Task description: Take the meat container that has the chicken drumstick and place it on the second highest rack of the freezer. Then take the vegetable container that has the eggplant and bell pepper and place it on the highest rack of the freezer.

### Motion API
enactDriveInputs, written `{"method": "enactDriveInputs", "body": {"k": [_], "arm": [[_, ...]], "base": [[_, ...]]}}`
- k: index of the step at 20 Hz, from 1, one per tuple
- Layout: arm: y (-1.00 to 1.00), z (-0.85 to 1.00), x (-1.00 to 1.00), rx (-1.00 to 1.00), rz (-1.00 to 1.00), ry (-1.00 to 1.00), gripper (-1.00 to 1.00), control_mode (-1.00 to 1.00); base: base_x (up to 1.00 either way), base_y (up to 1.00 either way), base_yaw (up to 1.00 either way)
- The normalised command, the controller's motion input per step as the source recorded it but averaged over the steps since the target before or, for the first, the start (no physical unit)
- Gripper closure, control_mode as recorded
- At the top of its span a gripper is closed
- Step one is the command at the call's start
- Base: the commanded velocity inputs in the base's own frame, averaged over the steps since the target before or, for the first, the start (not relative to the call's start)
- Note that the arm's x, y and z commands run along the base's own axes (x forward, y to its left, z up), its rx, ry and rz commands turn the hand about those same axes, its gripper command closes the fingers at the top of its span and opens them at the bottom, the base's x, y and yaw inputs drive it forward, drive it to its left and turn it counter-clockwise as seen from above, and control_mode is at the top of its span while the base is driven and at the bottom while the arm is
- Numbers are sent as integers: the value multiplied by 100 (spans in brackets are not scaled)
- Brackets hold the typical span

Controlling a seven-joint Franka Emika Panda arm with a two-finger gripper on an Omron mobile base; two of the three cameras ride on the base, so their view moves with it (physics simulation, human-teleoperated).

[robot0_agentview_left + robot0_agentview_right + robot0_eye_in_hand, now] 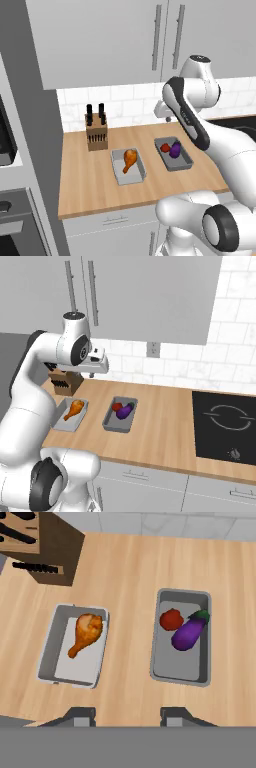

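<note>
Gripper (127,713), seen from the hand camera, hangs above the tabletop (127,567) with its two dark fingertips (80,714) parted and nothing between them; they stand apart from both trays, over bare wood near their closer ends. In the right base view the hand (97,363) sits high over the tabletop's back edge, beside the knife block (65,381).

Drumstick (86,632) lies alone in the left grey tray (47,652), fat end toward the knife block (42,547), thin bone end pointing toward the gripper. In the left base view the drumstick (130,160) and its tray (120,175) lie just in front of the knife block (96,131).

Eggplant (189,631) and red pepper (171,619) share the right tray (157,657), touching or nearly so, the pepper on the side facing the drumstick tray. Both trays rest flat on the wooden tabletop, side by side, with a strip of bare wood between them. In the right base view the vegetable tray (111,421) lies between the drumstick tray (62,423) and a black cooktop (225,426).
</note>
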Motion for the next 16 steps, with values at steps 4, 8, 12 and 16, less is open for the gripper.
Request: {"method": "enactDriveInputs", "body": {"k": [4,8,12,16], "arm": [[0,0,-23,0,0,1,-100,-100],[-26,-31,-50,14,-25,0,-100,-100],[-51,-57,-76,12,-43,-6,-100,-100],[-70,-80,-62,15,-50,-5,-100,-100]], "base": [[0,0,0],[0,0,0],[0,0,0],[0,0,0]]}}
